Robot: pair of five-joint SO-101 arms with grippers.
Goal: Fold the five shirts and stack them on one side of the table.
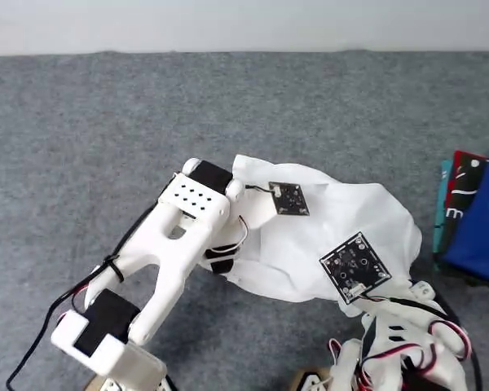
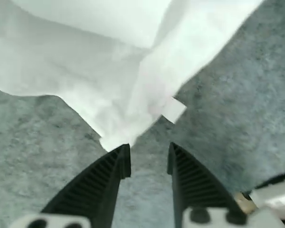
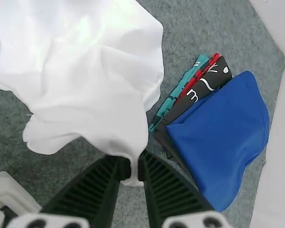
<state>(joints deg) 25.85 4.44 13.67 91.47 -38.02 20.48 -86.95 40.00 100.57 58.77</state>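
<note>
High view: a white shirt [image 1: 334,220] lies crumpled and unfolded in the middle of the table [image 1: 106,114]. A stack [image 1: 473,220] of folded shirts, blue on top, sits at one side. It looks like four, though the lower layers are hard to count, so probably one shirt is left.

Left wrist view: the left gripper [image 2: 148,154] is released, fingers moderately apart at the shirt's corner, holding nothing.

Right wrist view: the right gripper [image 3: 134,166] is clenched on a fold of the white shirt, near the stack.
</note>
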